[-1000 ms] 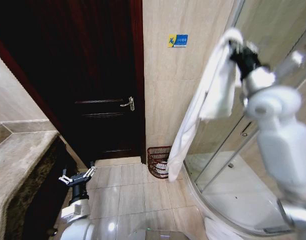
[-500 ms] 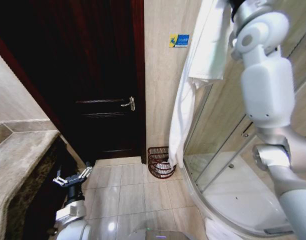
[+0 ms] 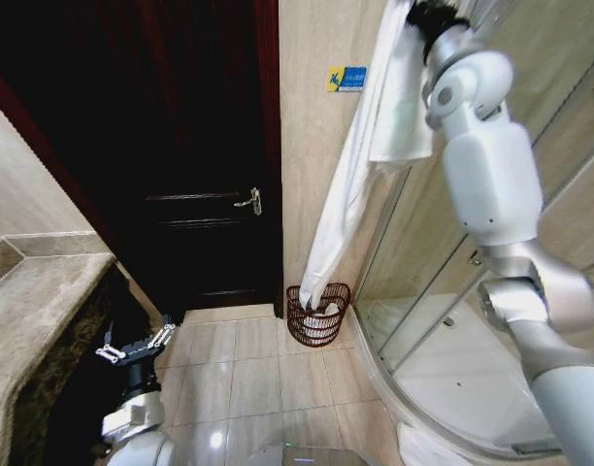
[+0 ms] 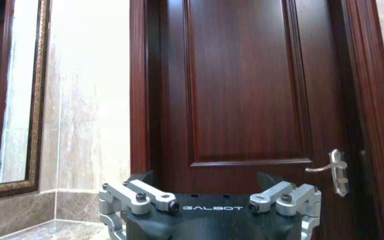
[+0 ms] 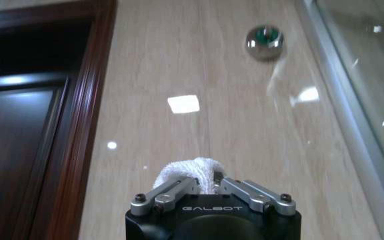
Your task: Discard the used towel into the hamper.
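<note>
Right gripper (image 5: pixel 209 186), marked GALBOT, pinches long white towel (image 3: pixel 360 165) high up; its tail dips into dark reddish-brown wire hamper (image 3: pixel 317 314). Left gripper (image 3: pixel 134 348) spread, low by counter.

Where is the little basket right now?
In the head view the hamper stands on the floor against the tiled wall, between the dark door and the glass shower, under the hanging towel.
</note>
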`<state>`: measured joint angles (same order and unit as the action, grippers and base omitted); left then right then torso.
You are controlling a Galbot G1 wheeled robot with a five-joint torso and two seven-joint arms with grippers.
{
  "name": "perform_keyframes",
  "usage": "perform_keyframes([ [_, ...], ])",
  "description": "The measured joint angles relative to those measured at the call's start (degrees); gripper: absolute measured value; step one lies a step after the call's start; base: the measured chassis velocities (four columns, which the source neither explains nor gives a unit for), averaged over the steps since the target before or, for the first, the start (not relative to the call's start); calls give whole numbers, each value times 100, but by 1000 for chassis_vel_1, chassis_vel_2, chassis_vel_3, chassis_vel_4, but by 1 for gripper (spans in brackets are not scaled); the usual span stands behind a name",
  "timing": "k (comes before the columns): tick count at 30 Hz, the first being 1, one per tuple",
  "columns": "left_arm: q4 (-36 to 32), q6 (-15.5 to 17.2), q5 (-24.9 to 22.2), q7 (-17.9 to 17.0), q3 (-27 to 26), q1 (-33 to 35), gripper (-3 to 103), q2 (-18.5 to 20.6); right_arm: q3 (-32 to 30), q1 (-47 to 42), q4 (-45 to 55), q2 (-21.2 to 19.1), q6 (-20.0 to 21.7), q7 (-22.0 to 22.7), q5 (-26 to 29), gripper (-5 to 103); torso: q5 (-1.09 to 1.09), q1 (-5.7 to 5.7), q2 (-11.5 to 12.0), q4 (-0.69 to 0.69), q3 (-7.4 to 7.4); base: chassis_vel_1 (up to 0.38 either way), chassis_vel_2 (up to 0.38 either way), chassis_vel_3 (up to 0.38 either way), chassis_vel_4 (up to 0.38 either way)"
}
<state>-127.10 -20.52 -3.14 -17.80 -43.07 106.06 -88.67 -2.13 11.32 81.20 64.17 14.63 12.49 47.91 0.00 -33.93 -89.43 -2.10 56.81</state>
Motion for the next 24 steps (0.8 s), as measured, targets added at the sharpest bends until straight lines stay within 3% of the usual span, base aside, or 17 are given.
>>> perform_keyframes([
  [9,-71,21,70,3,68,64,100,-29,-30,-349,-5,-44,-26,-48,-41,2,0,9,19,-1,-12,0,0,0,0],
  [24,-58,29,157,-3,152,74,100,-31,-86,-813,231,-247,-61,-61,-44,2,1,263,571,0,-304,0,0,0,0],
])
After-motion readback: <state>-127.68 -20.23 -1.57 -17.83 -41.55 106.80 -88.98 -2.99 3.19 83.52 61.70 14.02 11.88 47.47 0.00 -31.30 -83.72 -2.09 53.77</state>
